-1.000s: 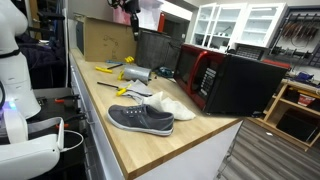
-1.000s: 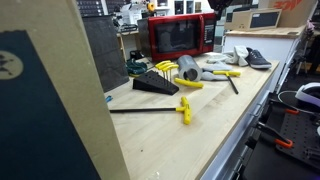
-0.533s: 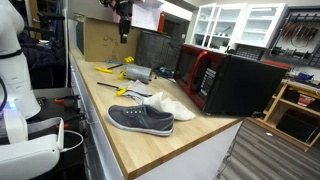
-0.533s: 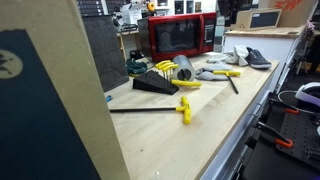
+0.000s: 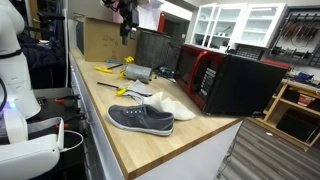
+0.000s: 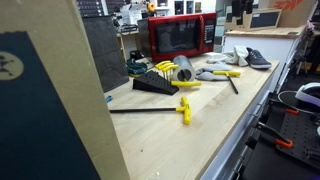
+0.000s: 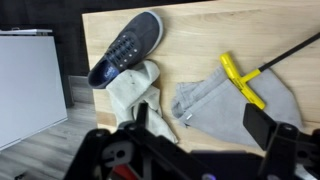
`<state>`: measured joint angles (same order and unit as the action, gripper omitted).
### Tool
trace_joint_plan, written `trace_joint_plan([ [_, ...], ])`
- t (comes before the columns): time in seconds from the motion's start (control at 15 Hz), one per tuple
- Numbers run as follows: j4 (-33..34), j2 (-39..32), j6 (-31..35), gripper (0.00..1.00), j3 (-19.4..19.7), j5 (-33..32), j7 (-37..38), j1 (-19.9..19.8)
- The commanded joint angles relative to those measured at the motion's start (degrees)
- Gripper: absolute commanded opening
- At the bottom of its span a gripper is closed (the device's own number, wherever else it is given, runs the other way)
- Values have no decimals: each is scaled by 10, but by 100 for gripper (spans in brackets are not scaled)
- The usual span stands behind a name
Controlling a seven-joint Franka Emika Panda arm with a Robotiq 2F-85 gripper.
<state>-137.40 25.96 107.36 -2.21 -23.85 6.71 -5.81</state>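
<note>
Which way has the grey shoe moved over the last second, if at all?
No. The grey shoe lies at the same spot near the front edge of the counter, in front of the red microwave.

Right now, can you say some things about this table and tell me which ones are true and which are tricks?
The shoe is grey. True.
The gripper is holding the shoe. False: it is open and empty, up above the bench.
The microwave is blue. False: it is red.
A yellow-handled tool lies on the grey cloth. True.
</note>
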Motion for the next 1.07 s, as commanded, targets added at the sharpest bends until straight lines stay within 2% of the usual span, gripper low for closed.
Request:
trace_joint_plan([
  [0.0, 44, -37, 0, 100, 31, -19, -86, 8],
  [0.27, 121, -110, -28, 100, 46, 15, -198, 30],
  [0.67, 266, -245, -70, 100, 34, -6, -300, 45],
  [0.87, 292, -284, -75, 100, 33, -27, -351, 45],
  [0.93, 255, -256, -45, 100, 34, -13, -319, 43],
  [1.0, 264, -270, -48, 100, 34, -18, -327, 43],
])
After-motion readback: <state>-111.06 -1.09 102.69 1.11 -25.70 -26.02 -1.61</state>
